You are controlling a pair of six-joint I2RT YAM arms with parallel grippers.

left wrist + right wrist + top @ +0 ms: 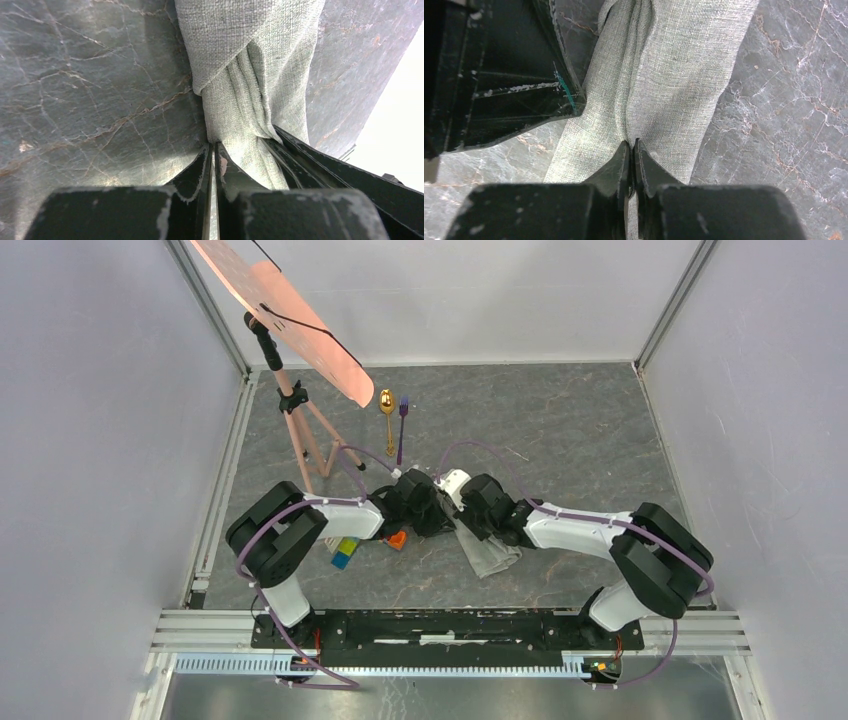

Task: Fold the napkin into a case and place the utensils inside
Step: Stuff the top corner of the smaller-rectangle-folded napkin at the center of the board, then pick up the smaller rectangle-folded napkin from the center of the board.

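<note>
Two wrist views show left pincer (212,150) and right pincer (631,146) clamping napkin (240,55), top view alone shows spoon (387,405), fork (402,428).

A: Robotics lab cell, by the look of it: plain white panels (100,440) walling in a grey marble-patterned table (560,430).
B: Right, and a left arm (300,530) and right arm (620,535), cables looped along them, bolted to an aluminium rail (450,625). There's a pink board (290,320) up on a tripod stand (305,435) too.

Even, soft light; blown-out white glare at the left wrist view's right edge; blurry near fingers (192,175)
</note>
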